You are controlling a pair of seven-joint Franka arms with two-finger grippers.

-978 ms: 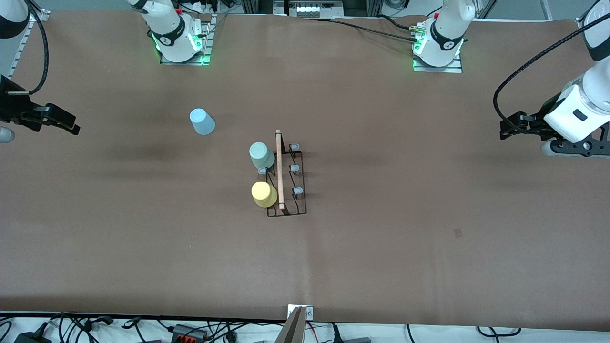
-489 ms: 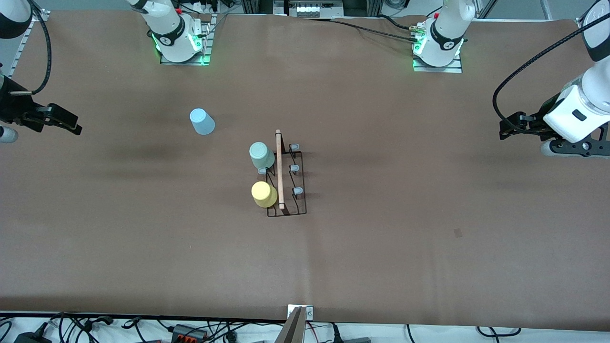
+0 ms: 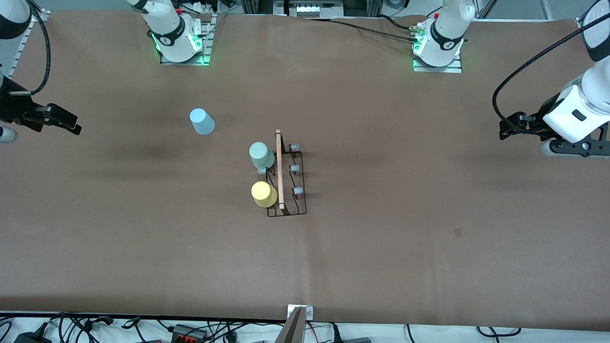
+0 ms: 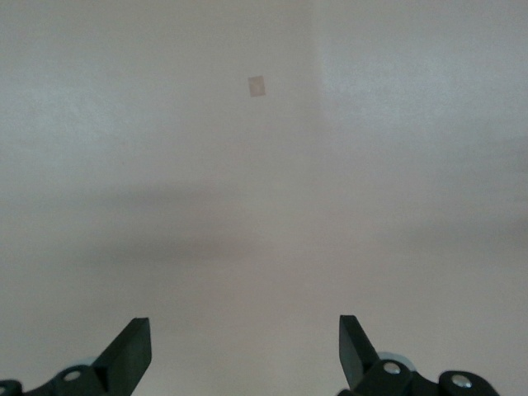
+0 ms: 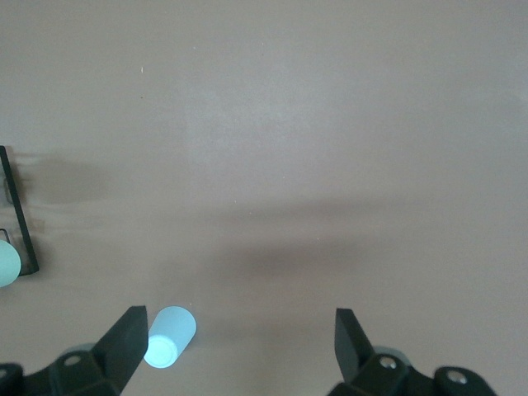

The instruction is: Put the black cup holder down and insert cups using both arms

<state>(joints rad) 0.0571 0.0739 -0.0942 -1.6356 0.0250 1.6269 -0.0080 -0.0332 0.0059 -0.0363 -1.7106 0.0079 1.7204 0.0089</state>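
The rack (image 3: 285, 177) stood mid-table (image 3: 381, 247), its rod handle (image 3: 279, 169) running twelve to six. The mint cup (image 3: 261, 155) and yellow cup (image 3: 263, 194) sat upended on its pegs along the side toward the right arm, hiding those pegs; four grey-capped pegs (image 3: 295, 168) showed bare. The blue cup (image 3: 202, 121) lay on the table at about ten o'clock from the rack. Both arms were cut off by the frame edges. The right gripper (image 3: 62, 121) hung over its table end, jaws apart and empty; the left gripper (image 3: 512, 128) likewise. No readable writing showed.
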